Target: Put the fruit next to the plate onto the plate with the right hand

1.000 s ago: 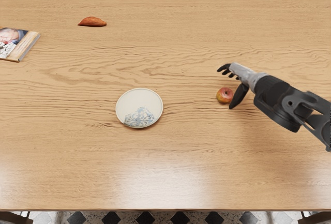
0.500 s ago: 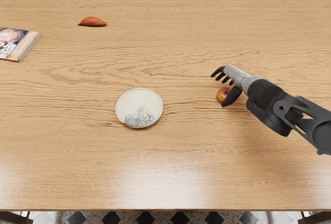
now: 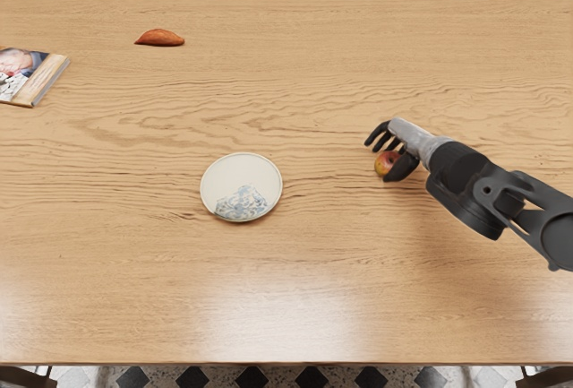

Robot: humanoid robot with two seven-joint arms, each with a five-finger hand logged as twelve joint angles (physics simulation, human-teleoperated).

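Reaching in from the frame's right edge, the right hand [image 3: 397, 143] cups the apple [image 3: 384, 164]; whether it grips cannot be told. The apple sits on the table [image 3: 313, 262], well right of the plate [image 3: 209, 182].

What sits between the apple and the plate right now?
Nothing: in the head view, only bare table lies between the apple and the plate.

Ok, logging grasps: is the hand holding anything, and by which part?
Cannot tell: the right hand covers the apple at its top and right side; no closed hold is visible.
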